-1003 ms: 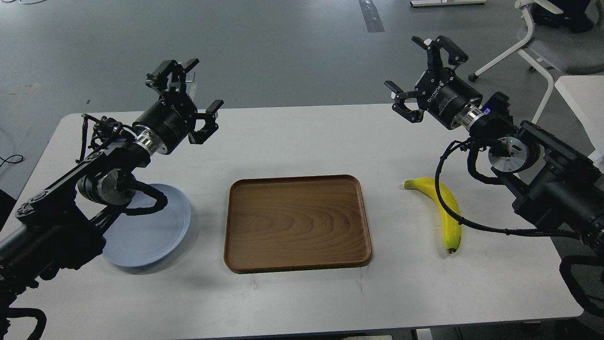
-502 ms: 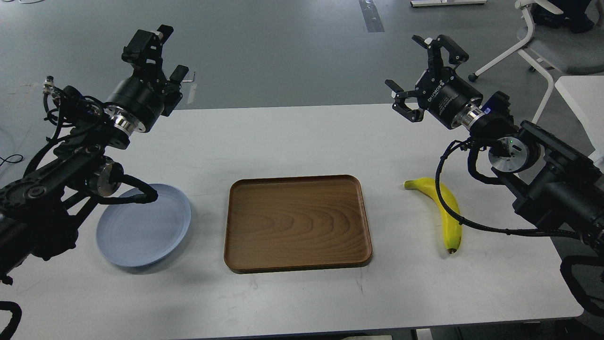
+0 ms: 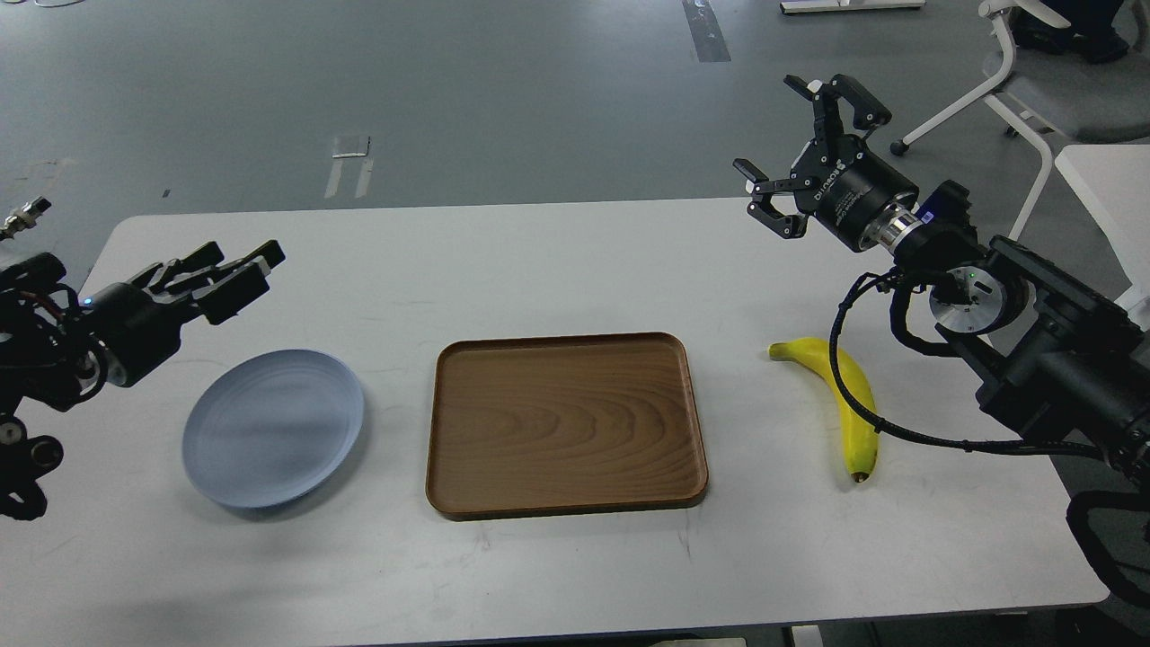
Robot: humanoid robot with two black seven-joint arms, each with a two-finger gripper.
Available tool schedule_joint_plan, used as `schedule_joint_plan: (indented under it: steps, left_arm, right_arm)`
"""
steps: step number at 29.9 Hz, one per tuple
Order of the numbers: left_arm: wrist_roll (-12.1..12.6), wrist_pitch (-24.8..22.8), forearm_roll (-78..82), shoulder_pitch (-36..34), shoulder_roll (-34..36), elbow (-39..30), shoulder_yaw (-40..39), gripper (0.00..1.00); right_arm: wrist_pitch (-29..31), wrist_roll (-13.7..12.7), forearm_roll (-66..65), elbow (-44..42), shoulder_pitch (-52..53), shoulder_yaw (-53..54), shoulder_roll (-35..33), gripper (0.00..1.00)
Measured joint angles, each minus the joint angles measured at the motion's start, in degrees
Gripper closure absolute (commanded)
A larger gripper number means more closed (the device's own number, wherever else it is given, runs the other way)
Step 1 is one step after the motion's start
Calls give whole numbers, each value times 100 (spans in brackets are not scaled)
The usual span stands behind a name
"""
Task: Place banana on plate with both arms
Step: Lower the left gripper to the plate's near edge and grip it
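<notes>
The yellow banana [image 3: 849, 404] lies on the white table [image 3: 557, 252] at the right, stem end toward the tray, dark tip toward me. The pale blue plate [image 3: 274, 427] lies at the left with nothing on it. My left gripper [image 3: 235, 268] is held well above the table just behind and left of the plate, fingers pointing right, apparently open and empty. My right gripper [image 3: 795, 148] is raised over the far right of the table, behind the banana, with its fingers spread wide and empty. A black cable of the right arm crosses over the banana.
A rectangular brown wooden tray [image 3: 566, 422] with nothing in it lies in the middle of the table, between plate and banana. A white office chair [image 3: 1033, 90] stands behind the table at the right. A second white table edge [image 3: 1110, 189] shows at far right.
My left arm has swung down and to the left, from raised beyond the plate to still raised further left, uncovering the whole plate. The right arm has barely moved. Banana and plate have not moved.
</notes>
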Motion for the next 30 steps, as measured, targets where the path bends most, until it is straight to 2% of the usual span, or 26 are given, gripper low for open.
schedule_joint_plan:
  steps: [4,8,12,24,30]
  left_arm:
    - [-1,156,0,381,196,3,206,8]
    - [3,491,-2,858,208,4,227,9]
    - [11,634,-5,1179,141,60,228,9]
    - [3,650,-84,1360,-447,805,250,10]
    - [-90,649,-91,1396,-567,1090,259,14]
  right_arm:
    - [0,0,-12,-4,0,-1,40,0]
    - [0,0,-12,-8,2,-21,55,0]
    - [0,0,-13,-8,5,-91,56,0]
    - [-2,-1,-13,1,-8,-106,-5,0]
    - [-6,-1,-13,2,-10,-98,-6,0]
